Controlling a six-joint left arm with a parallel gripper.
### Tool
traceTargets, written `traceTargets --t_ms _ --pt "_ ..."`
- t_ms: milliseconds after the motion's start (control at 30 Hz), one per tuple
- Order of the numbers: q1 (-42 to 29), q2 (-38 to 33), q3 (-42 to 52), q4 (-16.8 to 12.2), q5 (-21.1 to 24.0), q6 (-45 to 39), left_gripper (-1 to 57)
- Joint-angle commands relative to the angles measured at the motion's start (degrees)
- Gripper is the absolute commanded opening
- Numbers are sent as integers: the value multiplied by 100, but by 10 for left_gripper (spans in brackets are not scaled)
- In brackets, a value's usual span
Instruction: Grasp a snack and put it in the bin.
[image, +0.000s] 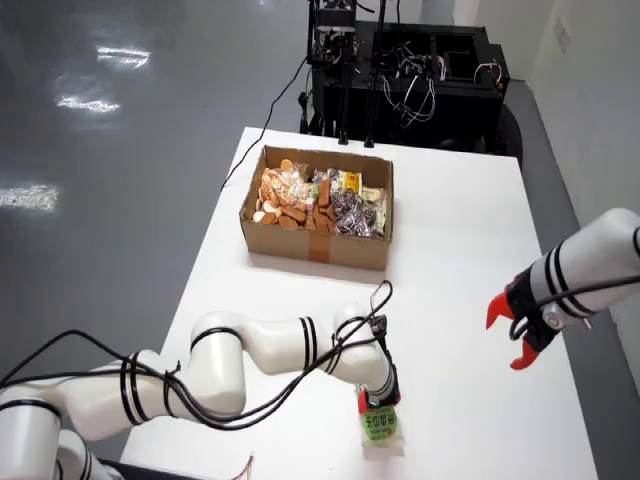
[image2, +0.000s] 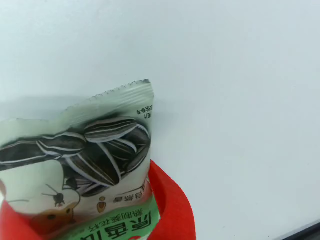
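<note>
A pale green packet of sunflower seeds (image: 382, 428) sits near the table's front edge in the view from above. My gripper (image: 378, 398), on the white arm reaching in from the left, is down on the packet's far end. In the view that rides on the gripper, the packet (image2: 85, 165) fills the lower left, pressed between my red fingers (image2: 172, 210), and my gripper (image2: 90, 222) is shut on it. The cardboard bin (image: 315, 245) stands further back on the table, about a third of the table's length away, with several snacks (image: 320, 200) inside.
A second white arm with an open red gripper (image: 520, 335) hangs over the table's right side. Black equipment and cables (image: 400, 70) stand behind the white table (image: 460, 230). Cables run off the table's front left corner.
</note>
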Motion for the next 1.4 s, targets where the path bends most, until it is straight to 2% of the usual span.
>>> traceTargets --t_ms 33,300,533,700,933,1200,1400 --pt "-29 27 29 10 7 -91 361" --pt "-35 159 -223 44 163 -299 140" --pt "29 212 -899 221 599 -509 54" --pt "134 222 -1453 368 945 -621 17" --pt "371 227 -2232 631 1349 -728 0" --pt "877 313 -3102 892 1437 -846 -3" --pt "1284 398 -3527 1105 1344 -875 -4"
